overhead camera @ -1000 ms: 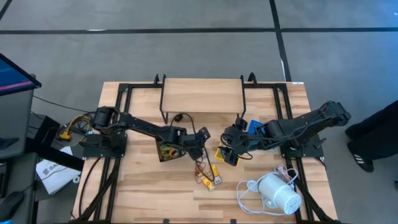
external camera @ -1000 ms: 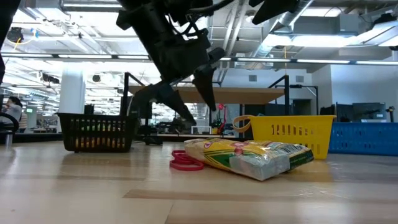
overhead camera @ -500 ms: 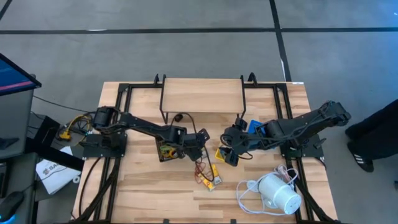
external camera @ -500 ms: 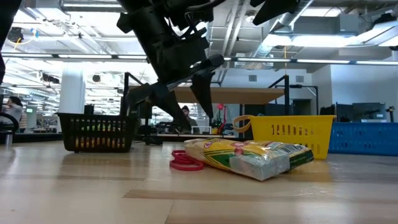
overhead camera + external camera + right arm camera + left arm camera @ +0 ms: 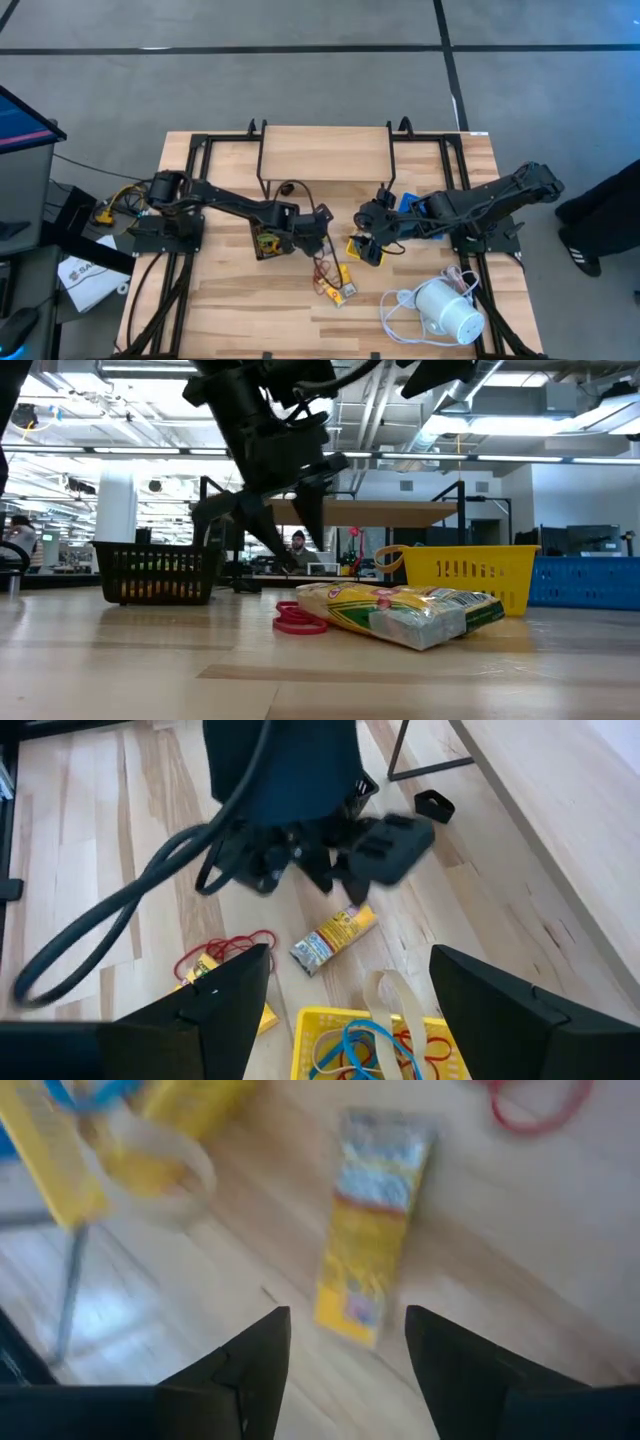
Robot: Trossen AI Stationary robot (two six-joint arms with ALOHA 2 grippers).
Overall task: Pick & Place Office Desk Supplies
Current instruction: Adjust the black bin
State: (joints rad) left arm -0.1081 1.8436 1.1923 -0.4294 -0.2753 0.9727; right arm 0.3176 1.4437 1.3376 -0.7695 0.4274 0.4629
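A yellow packet (image 5: 337,284) lies flat on the table beside red rubber-band loops (image 5: 322,266); both also show in the low view, the packet (image 5: 400,612) and the loops (image 5: 298,622). My left gripper (image 5: 317,240) is open and empty, up above the table between the black mesh tray (image 5: 267,241) and the packet. Its wrist view shows the open fingers (image 5: 345,1370) over the packet (image 5: 368,1260). My right gripper (image 5: 366,238) is open and empty above the yellow tray (image 5: 400,1025), which holds blue, red and orange bands.
A blue tray (image 5: 410,204) stands right of the yellow one. A white cylindrical device (image 5: 446,310) with its white cord lies at the near right. A raised wooden shelf (image 5: 325,152) stands at the far middle. A person's legs show past the table's right edge.
My left gripper has shifted a little toward the table's left and turned slightly, staying open and above the table. The packet and the red loops have kept still.
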